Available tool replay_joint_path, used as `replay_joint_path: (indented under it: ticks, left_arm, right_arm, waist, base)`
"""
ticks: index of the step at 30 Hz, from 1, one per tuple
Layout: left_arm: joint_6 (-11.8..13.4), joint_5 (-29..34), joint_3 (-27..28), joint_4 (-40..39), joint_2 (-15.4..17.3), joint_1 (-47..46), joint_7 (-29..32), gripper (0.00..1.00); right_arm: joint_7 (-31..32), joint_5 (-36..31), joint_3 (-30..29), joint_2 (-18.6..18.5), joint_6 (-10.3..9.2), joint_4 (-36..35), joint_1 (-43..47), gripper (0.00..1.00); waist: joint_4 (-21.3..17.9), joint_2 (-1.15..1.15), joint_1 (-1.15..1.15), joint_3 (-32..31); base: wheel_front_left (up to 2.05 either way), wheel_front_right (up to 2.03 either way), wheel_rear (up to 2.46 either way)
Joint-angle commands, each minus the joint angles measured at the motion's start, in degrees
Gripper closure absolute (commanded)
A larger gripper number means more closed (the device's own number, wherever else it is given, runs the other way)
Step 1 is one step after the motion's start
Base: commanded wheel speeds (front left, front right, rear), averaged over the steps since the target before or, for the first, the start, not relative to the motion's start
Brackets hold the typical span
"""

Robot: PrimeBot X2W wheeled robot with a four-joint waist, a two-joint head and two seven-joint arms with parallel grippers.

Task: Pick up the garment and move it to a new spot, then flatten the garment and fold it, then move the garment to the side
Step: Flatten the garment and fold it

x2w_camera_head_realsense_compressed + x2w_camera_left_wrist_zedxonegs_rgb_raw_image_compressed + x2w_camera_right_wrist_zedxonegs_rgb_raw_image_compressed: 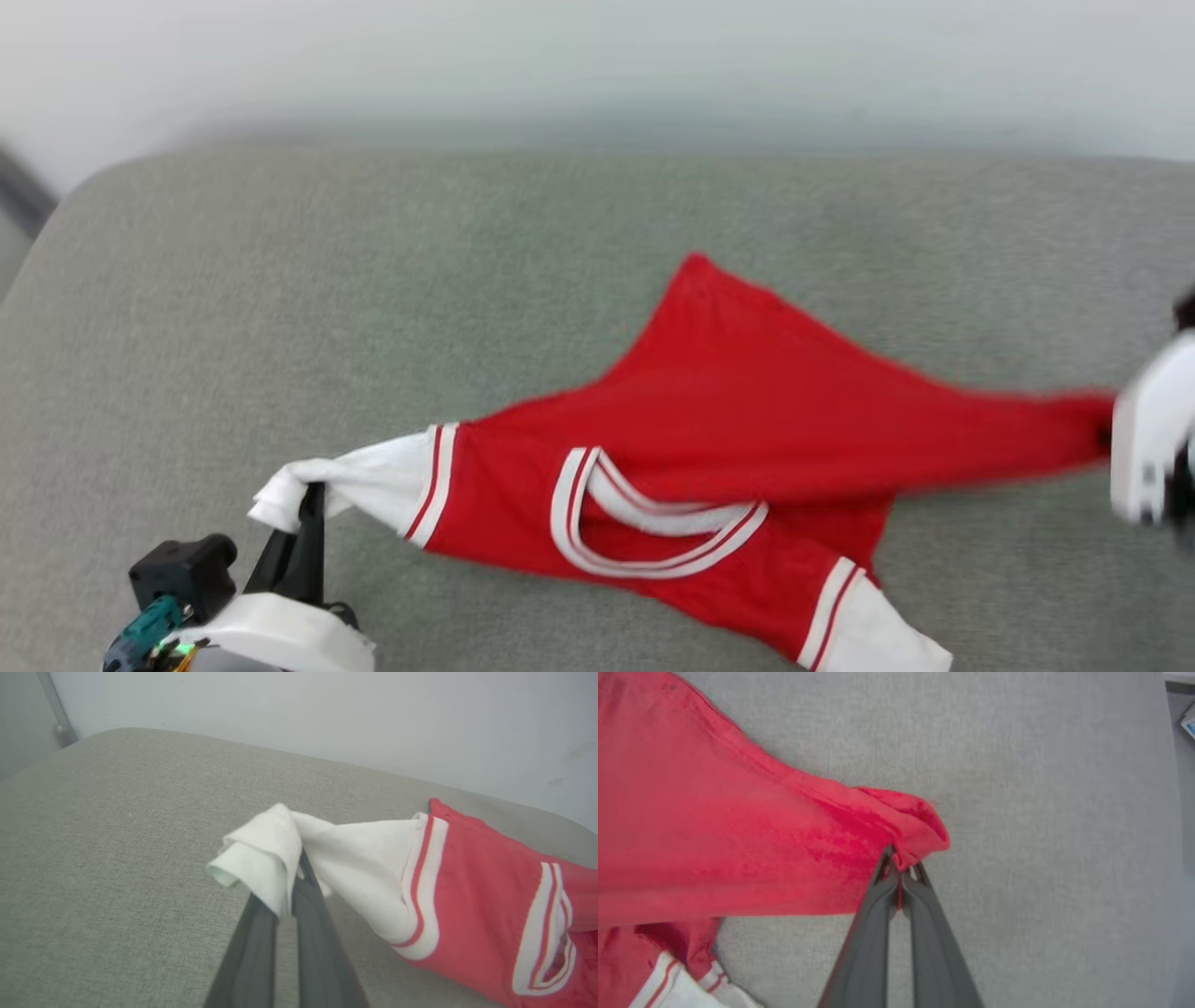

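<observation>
The garment (728, 411) is a red jersey with white sleeves and a red-white striped collar, stretched across a grey cushion. My left gripper (313, 495) at the lower left is shut on the end of one white sleeve (261, 858), which bunches over the fingertips. At the right edge my right gripper (1106, 434) is shut on a red corner of the garment (920, 826), pulled out into a taut point. The other white sleeve (878, 635) lies at the bottom of the head view. No lettering or number shows.
The grey cushion (280, 280) spreads wide to the left and behind the garment, ending at a pale wall (597, 56). Its rounded left corner (65, 205) drops off. A cushion edge (1169, 812) runs down the right side of the right wrist view.
</observation>
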Motion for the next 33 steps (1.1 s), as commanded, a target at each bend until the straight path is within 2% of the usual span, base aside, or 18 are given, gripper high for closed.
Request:
replay_joint_path:
  ticks: [1, 4, 8, 9, 10, 11, 12, 15, 19, 23, 26, 29, 30, 33]
  left_arm:
    - [0.6, -0.3, 0.6, -0.5, 0.6, 1.1, 0.0, 1.00]
    - [1.4, -0.6, 1.2, -0.8, 1.1, 2.5, 0.1, 1.00]
    - [1.9, -0.5, 1.2, -1.1, 1.8, 3.3, 0.6, 1.00]
    - [2.0, -0.4, 1.2, -1.2, 1.9, 3.3, 0.7, 1.00]
    - [2.0, -0.4, 1.1, -1.2, 1.9, 3.3, 0.7, 1.00]
    - [2.0, -0.4, 1.0, -1.3, 1.9, 3.3, 0.8, 1.00]
    - [2.1, -0.4, 0.9, -1.4, 1.9, 3.2, 0.9, 1.00]
    - [2.0, -0.2, 0.6, -2.0, 2.2, 2.7, 1.3, 1.00]
    - [2.2, 0.4, 0.7, -3.3, 2.8, 1.6, 1.6, 1.00]
    - [2.2, 0.8, 0.6, -4.6, 2.9, 0.1, 1.9, 1.00]
    - [2.0, 1.4, 0.3, -5.4, 3.1, -1.5, 2.1, 1.00]
    - [1.6, 2.0, -0.2, -6.4, 3.0, -3.6, 2.2, 1.00]
    - [1.6, 2.0, -0.2, -6.4, 3.0, -3.6, 2.2, 1.00]
    - [0.9, 2.6, -0.6, -6.9, 2.9, -6.1, 2.3, 1.00]
  right_arm:
    - [1.7, 1.0, -1.3, 0.1, -0.04, -4.3, 6.7, 1.00]
    - [5.2, 1.5, -4.2, 2.1, -0.04, -12.7, 18.7, 1.00]
    - [8.7, 1.0, -7.1, 6.9, -0.04, -20.1, 31.8, 1.00]
    - [9.4, 1.6, -7.7, 9.2, -0.04, -21.1, 34.5, 1.00]
    - [9.6, 1.8, -8.0, 11.1, -0.03, -22.1, 36.3, 0.80]
    - [9.6, 1.2, -8.2, 11.9, -0.03, -22.7, 38.0, 0.50]
    - [9.5, 1.3, -8.3, 13.1, -0.04, -23.2, 39.3, 0.00]
    - [5.7, 0.4, -7.3, 14.5, -0.03, -25.1, 39.4, 0.00]
    - [-4.8, 0.4, -5.3, 13.2, -0.03, -26.5, 33.9, 0.00]
    - [-16.5, 1.8, -4.0, 12.2, -0.03, -23.7, 26.7, 0.00]
    - [-22.5, 3.3, -2.0, 11.5, -0.03, -20.1, 21.1, 0.00]
    - [-24.6, 4.6, 0.3, 10.5, -0.03, -16.2, 15.6, 0.00]
    - [-24.6, 4.6, 0.3, 10.5, -0.03, -16.2, 15.6, 0.00]
    - [-22.6, 5.9, 5.2, 9.7, -0.03, -12.4, 9.3, 0.00]
  waist:
    - [-2.8, 0.00, 0.01, -3.0]
    - [-4.0, 0.00, 0.01, -3.7]
    - [-4.8, 0.00, 0.01, -4.2]
    - [-4.9, 0.00, 0.01, -4.2]
    - [-5.1, 0.00, 0.01, -4.4]
    - [-5.3, 0.00, 0.01, -4.4]
    - [-5.4, 0.00, 0.01, -4.4]
    - [-6.1, 0.00, 0.01, -4.0]
    - [-6.8, 0.00, 0.01, -2.4]
    - [-6.4, 0.00, 0.01, -0.4]
    - [-5.4, 0.00, 0.01, 1.3]
    - [-3.9, 0.00, 0.01, 3.6]
    - [-3.9, 0.00, 0.01, 3.6]
    - [-2.3, 0.00, 0.01, 6.4]
  base:
    - [0.00, 0.00, 0.00]
    - [0.00, 0.00, 0.00]
    - [0.00, 0.00, 0.00]
    - [0.00, 0.00, 0.00]
    - [0.00, 0.00, 0.00]
    - [0.00, 0.00, 0.00]
    - [0.00, 0.00, 0.00]
    - [0.00, 0.00, 0.00]
    - [0.00, 0.00, 0.00]
    - [0.00, 0.00, 0.00]
    - [0.00, 0.00, 0.00]
    - [0.00, 0.00, 0.00]
    - [0.00, 0.00, 0.00]
    - [0.00, 0.00, 0.00]
